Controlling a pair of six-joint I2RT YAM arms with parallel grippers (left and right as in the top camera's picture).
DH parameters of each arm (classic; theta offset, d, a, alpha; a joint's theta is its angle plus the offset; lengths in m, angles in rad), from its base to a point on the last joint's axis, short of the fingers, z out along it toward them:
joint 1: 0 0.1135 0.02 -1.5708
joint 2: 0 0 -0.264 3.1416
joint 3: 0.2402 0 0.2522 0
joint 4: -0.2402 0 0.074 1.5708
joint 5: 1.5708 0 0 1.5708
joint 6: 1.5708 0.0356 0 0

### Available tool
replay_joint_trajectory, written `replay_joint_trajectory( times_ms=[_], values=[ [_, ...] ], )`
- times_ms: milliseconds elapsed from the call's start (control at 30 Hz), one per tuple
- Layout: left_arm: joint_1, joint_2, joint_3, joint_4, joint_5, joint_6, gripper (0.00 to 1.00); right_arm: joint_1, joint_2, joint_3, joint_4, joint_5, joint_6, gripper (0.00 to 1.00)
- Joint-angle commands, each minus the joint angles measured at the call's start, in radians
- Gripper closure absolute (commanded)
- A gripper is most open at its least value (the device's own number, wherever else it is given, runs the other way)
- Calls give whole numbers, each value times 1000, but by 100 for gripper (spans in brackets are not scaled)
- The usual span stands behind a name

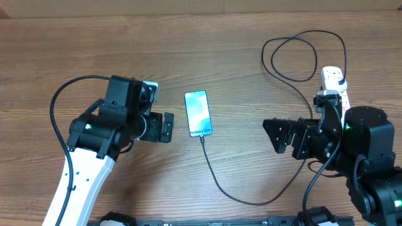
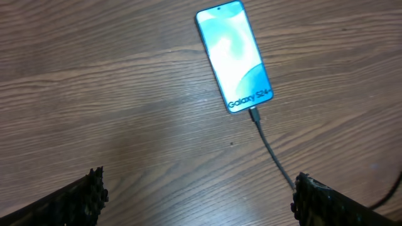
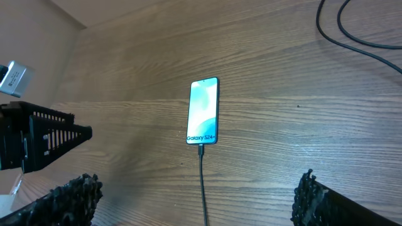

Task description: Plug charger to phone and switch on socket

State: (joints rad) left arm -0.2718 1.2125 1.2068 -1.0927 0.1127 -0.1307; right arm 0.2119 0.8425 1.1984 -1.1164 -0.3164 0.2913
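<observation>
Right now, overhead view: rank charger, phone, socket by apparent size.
1. charger: by far the longest span, though thin.
2. phone and socket: look alike; the right arm hides part of the socket, so no ranking.

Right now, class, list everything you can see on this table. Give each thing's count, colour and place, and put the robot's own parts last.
table: one, brown wood, under everything.
phone: one, light blue screen with a dark rim, lying flat between the two arms.
charger cable: one, black, tip in the phone's lower edge, trailing towards the right arm and looping at the far right.
socket: one, white with red marks, far right, partly hidden by the right arm.
left arm: one, white and black, left of the phone.
right arm: one, black, right of the phone.
left fingers: two, black, spread apart, empty.
right fingers: two, black, spread apart, empty.
</observation>
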Motion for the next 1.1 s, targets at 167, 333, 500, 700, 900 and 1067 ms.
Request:
replay_joint_trajectory(
  times_ms=[167, 333, 500, 700, 900, 1067],
  values=[
    [13, -128, 12, 66, -72, 3, 0, 7, -5, 7, 3, 1, -5, 0],
    [71, -285, -9, 180, -95, 4, 0, 7, -5, 7, 3, 1, -5, 0],
    [187, -465, -80, 248, -93, 3, 0, 7, -5, 7, 3, 1, -5, 0],
    [298, -705, -209, 256, -93, 3, 0, 7, -5, 7, 3, 1, -5, 0],
    [301, -782, -282, 256, -86, -28, 0, 7, -5, 7, 3, 1, -5, 0],
    [301, -829, -388, 317, -80, -64, 0, 7, -5, 7, 3, 1, -5, 0]
  ],
)
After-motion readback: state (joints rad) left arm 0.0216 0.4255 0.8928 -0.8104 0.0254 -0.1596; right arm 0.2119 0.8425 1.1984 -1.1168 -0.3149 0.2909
